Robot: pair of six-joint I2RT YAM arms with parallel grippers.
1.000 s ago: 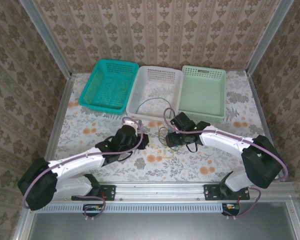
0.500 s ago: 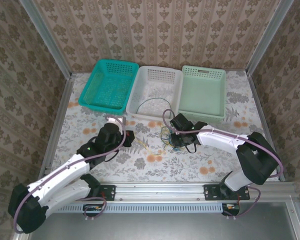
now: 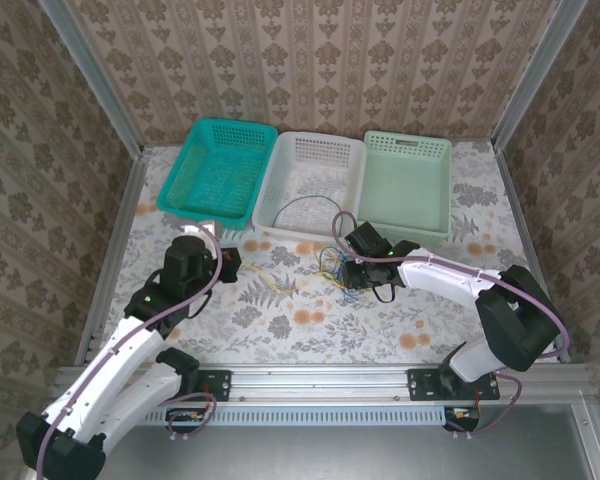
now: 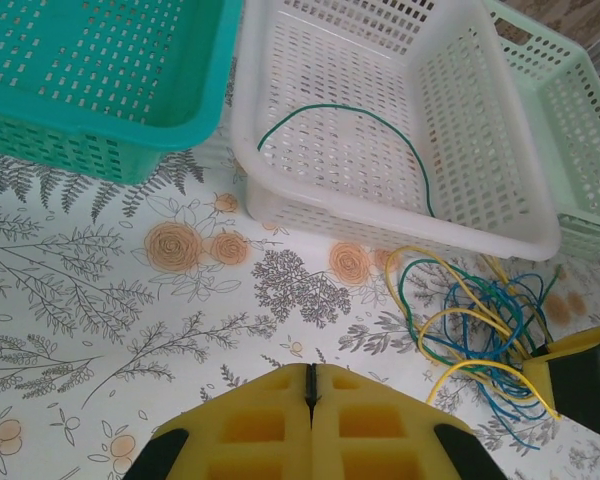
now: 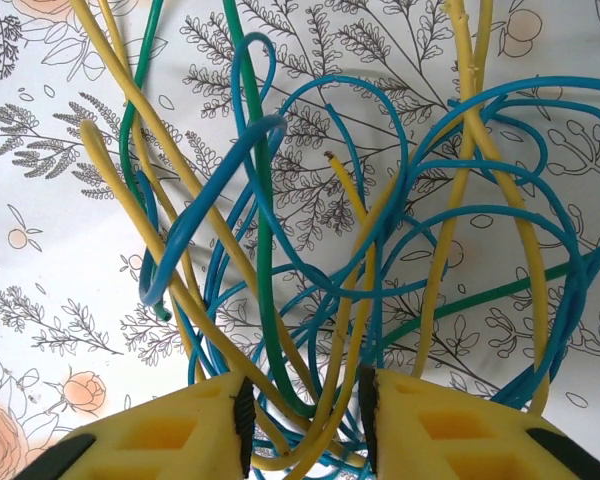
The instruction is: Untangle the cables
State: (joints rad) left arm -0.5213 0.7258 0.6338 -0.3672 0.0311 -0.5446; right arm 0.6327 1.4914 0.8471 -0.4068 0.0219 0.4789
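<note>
Your left tool (image 4: pixel 310 370) is clenched, its yellow pads pressed together on a thin yellow cable. It hangs over the flowered counter (image 4: pixel 100 300), in front of the white basket (image 4: pixel 400 215) and off its left near corner. From the top view this tool (image 3: pixel 230 265) sits well apart from the tangle.

Your right tool (image 5: pixel 305 395) is released, with its pads standing partly apart. Yellow, green and blue strands of the cables (image 5: pixel 215 188) run through the gap between the pads and fan out beyond the fingertips in crossing loops on the counter. You cannot tell from here whether any strand presses against a pad.

The tangle itself (image 4: pixel 475 320) lies on the counter just in front of the white basket's near wall, toward its right near corner. Seen from above, the right tool (image 3: pixel 342 272) is right at the tangle (image 3: pixel 330 265).

One green cable (image 4: pixel 350 107) lies apart from the rest, inside the white basket, curving in an arc across its floor (image 3: pixel 302 198).

A teal basket (image 4: pixel 90 150) stands to the left of the white basket, and a pale green basket (image 4: pixel 580 130) to its right.
</note>
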